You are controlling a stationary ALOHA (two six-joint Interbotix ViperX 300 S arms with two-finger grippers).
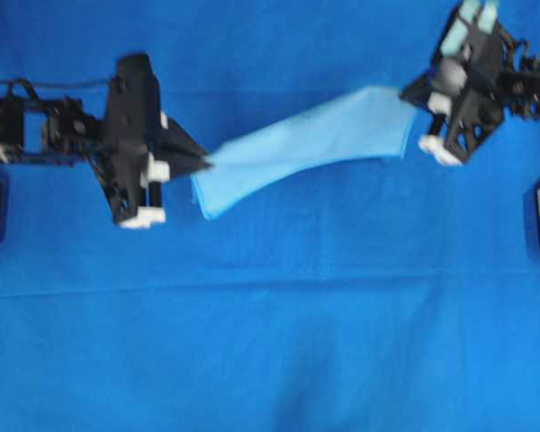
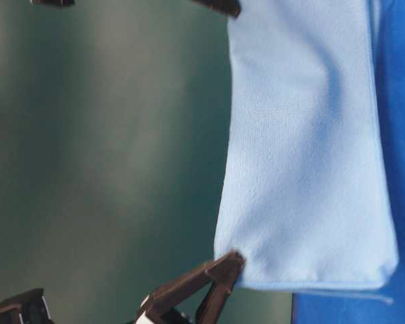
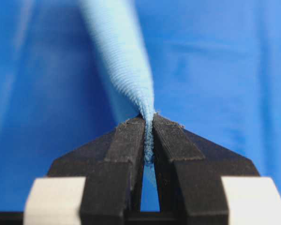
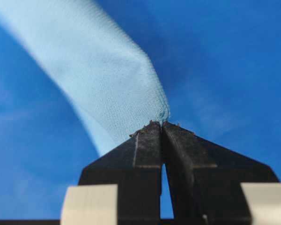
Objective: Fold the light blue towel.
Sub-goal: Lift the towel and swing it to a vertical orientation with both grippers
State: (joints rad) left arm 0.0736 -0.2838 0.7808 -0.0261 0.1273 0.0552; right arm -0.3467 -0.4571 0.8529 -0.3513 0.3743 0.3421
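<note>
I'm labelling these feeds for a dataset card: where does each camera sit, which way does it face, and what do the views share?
Overhead: above the table, looking straight down at the towel strung between left tool and right tool; both arms show.
Table-level: low at the table's edge, looking sideways; towel hangs close, dark tool tips show at two edges of the picture.
Left wrist: on the left arm, looking along its shut jaws pinching a towel corner.
Right wrist: on the right arm, likewise.
Shared: all four show the towel over the blue cloth.

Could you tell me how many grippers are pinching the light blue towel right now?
2. The left gripper pinches the left end of the light blue towel; the right gripper pinches its right end. The towel hangs stretched between them over the royal-blue cloth.
</note>
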